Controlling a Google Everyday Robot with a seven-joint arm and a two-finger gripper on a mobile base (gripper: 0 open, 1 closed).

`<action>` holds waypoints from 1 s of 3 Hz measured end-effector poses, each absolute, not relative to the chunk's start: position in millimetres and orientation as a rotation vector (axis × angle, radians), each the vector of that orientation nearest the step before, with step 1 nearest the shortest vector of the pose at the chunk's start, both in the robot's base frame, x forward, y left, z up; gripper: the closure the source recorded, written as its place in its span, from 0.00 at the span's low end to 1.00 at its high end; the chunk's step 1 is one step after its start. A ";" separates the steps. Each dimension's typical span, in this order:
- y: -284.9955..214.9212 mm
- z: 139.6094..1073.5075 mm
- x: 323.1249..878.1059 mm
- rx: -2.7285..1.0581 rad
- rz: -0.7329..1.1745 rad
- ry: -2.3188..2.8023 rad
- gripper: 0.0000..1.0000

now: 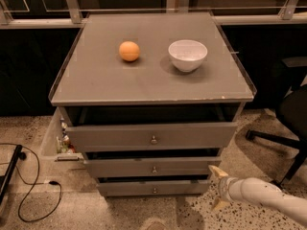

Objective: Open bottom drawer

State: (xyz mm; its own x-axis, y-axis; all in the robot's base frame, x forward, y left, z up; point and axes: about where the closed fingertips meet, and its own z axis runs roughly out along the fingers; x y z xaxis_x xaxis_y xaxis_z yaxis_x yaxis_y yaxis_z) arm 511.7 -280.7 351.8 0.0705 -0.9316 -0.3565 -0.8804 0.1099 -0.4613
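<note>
The grey cabinet (153, 85) has three drawers. The bottom drawer (129, 189) is the lowest one, with a flat grey front and a small round metal knob (154, 190); it stands out only slightly, less than the two above it. My gripper (218, 188) is low at the right, just beside the bottom drawer's right end, on a white arm coming in from the lower right. Its fingers are spread apart, one pointing up and one down, and hold nothing. It is well to the right of the knob.
An orange (129, 51) and a white bowl (187, 55) sit on the cabinet top. A clear bin (56, 140) hangs on the cabinet's left side. A black cable (33, 186) lies on the floor at left. A black office chair (288, 123) stands at right.
</note>
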 end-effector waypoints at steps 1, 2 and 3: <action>-274.0 323.9 507.7 -1.780 -0.105 1.807 0.00; -262.9 279.9 502.2 -1.797 -0.079 1.826 0.00; -251.7 249.2 503.3 -1.821 -0.066 1.814 0.00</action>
